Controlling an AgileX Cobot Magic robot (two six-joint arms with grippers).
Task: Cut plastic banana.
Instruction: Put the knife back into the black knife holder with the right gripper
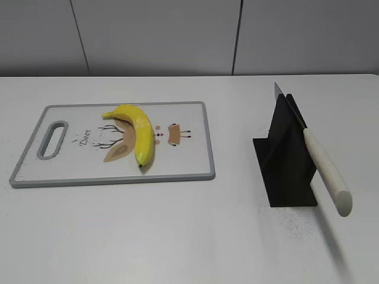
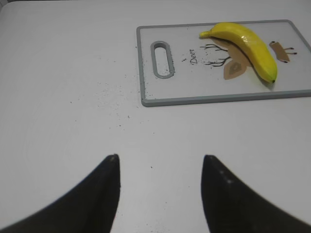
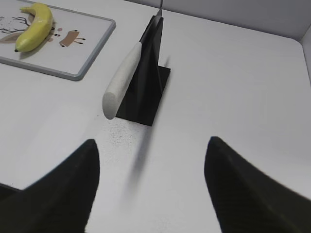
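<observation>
A yellow plastic banana [image 1: 137, 131] lies on a white cutting board [image 1: 183, 163] with a grey rim, left of the table's middle. It also shows in the left wrist view [image 2: 245, 46] and the right wrist view [image 3: 34, 25]. A knife with a white handle [image 1: 327, 171] rests slanted in a black stand [image 1: 287, 160] on the right; its handle [image 3: 122, 78] points toward my right gripper. My left gripper [image 2: 160, 158] is open and empty over bare table, well short of the board [image 2: 218, 94]. My right gripper [image 3: 151, 143] is open and empty, short of the stand [image 3: 146, 97]. Neither gripper shows in the exterior view.
The white table carries dark specks near the stand [image 1: 296, 222] and left of the board [image 2: 112, 97]. A grey wall [image 1: 177, 35] runs behind the table. The board has a handle slot [image 1: 52, 139] at its left end.
</observation>
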